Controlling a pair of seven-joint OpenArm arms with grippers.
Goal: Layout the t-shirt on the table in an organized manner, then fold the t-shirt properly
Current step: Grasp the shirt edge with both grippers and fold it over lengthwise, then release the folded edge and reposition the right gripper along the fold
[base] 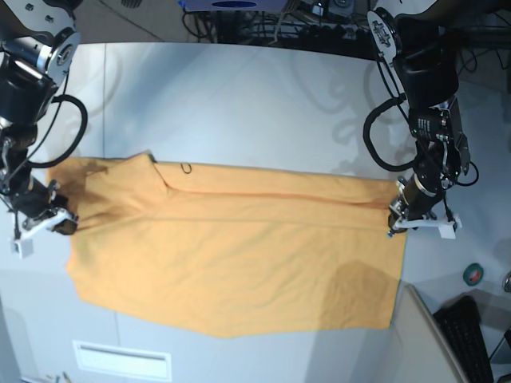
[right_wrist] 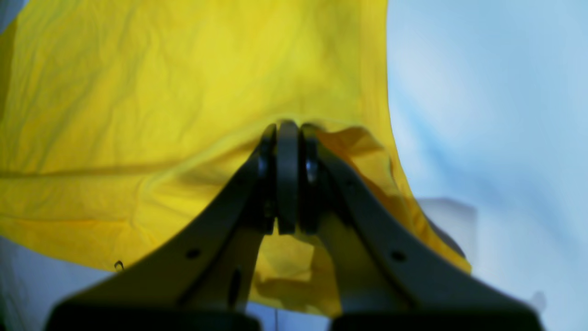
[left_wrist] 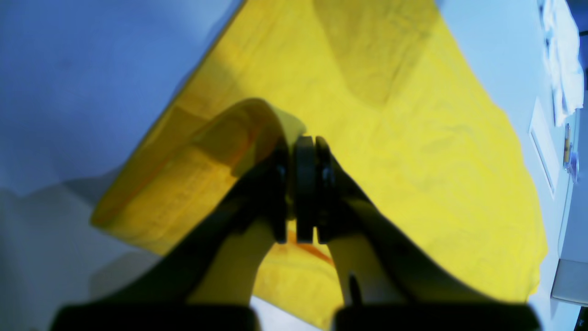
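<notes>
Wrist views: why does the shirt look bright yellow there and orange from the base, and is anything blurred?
Left wrist view: blue colour cast, the t-shirt bright yellow, the left hand a dark, soft silhouette. Right wrist view: same cast, the right hand blurred close up, cloth creases soft. Base view: sharper and evenly lit, the shirt light orange, arm shadows on the table.

- Cables point(base: 263, 20): dark tangle along the far side, past the work surface.
- Blue object point(base: 235, 4): at the top edge of the base view, partly cut off.
- Keyboard point(base: 471, 339): black, lower right corner, partly visible.
- Tape roll point(base: 474, 274): small, green, just above the keyboard.
- Lighting: bright and even, throwing soft curling cable shadows point(base: 319, 88).
</notes>
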